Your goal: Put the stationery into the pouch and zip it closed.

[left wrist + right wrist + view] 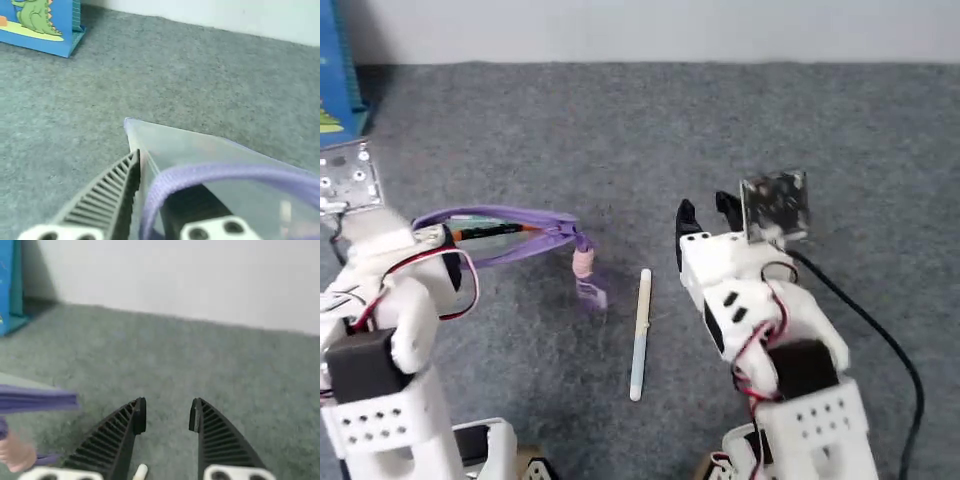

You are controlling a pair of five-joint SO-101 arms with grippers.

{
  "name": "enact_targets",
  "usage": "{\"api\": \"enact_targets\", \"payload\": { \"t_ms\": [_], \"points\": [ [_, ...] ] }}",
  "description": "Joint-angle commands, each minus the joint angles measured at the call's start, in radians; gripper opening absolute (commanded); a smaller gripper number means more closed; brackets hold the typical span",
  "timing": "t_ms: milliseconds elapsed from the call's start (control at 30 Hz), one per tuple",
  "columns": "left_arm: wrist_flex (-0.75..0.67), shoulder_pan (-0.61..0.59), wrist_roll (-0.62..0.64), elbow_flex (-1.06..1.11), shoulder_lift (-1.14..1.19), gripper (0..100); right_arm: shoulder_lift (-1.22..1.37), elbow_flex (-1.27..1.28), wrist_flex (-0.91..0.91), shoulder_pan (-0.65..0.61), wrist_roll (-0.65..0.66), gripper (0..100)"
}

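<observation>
- Your site: an indoor tabletop set-up; home or lab, you cannot tell.
- Grey felt-like table cover (620,130).
- Plain white wall (650,30).
- Blue box (42,25), cartoon dinosaur.

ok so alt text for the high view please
The left gripper holds one end of a clear pouch with a purple zip edge, an orange and dark item inside. A pale pen lies on the grey table between the pouch and the right gripper, which is open and empty.
</observation>
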Motion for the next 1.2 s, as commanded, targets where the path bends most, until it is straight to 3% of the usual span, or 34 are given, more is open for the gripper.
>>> {"api": "enact_targets", "payload": {
  "t_ms": [0, 300, 833, 1167],
  "points": [
    [-0.003, -0.035, 0.012, 0.010, -0.038, 1, 0.139, -0.017, -0.007, 0.010, -0.005, 14.0],
    [-0.006, -0.115, 0.006, 0.077, -0.038, 1, 0.527, -0.103, -0.004, -0.027, -0.135, 28.9],
    [-0.087, -0.144, -0.015, 0.197, -0.040, 1, 0.935, -0.245, 0.028, -0.222, -0.207, 26.3],
    [-0.091, -0.144, -0.015, 0.197, -0.040, 1, 1.035, -0.262, 0.041, -0.232, -0.199, 26.3]
  ]
}}
